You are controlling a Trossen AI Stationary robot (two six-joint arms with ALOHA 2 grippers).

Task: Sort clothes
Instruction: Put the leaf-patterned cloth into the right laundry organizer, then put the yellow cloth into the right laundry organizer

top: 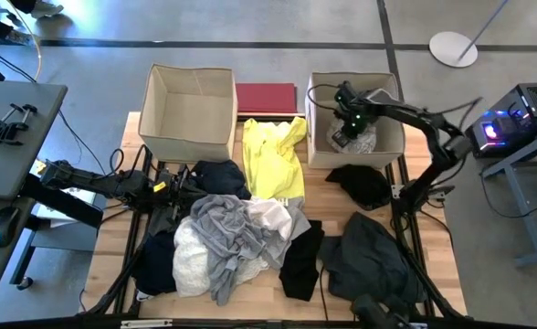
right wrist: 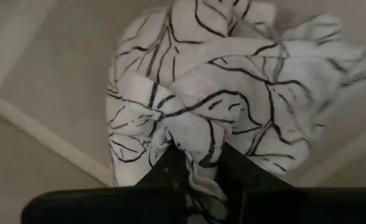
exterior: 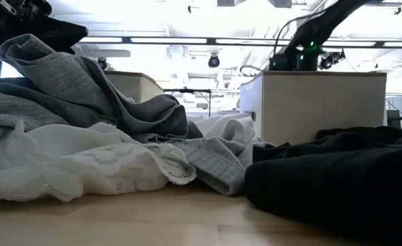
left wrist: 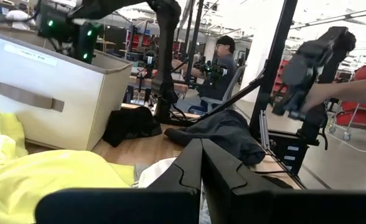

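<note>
Your right gripper [right wrist: 198, 163] is down inside the right-hand box [top: 392, 137], its fingers pinched onto a fold of the white black-lined garment [right wrist: 233, 93], which lies bunched on the box floor directly under it. Just outside that box lies a black garment [top: 360, 183]. Your left gripper [left wrist: 201, 163], fingers closed together on nothing, is held well above the desk [top: 342, 306] with the yellow garment [top: 273, 155] just beside it and the grey and white pile [top: 232, 238] close by

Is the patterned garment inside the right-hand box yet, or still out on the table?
Inside. The patterned garment lies crumpled on the floor of the right box, the right gripper pinching its fabric.
</note>
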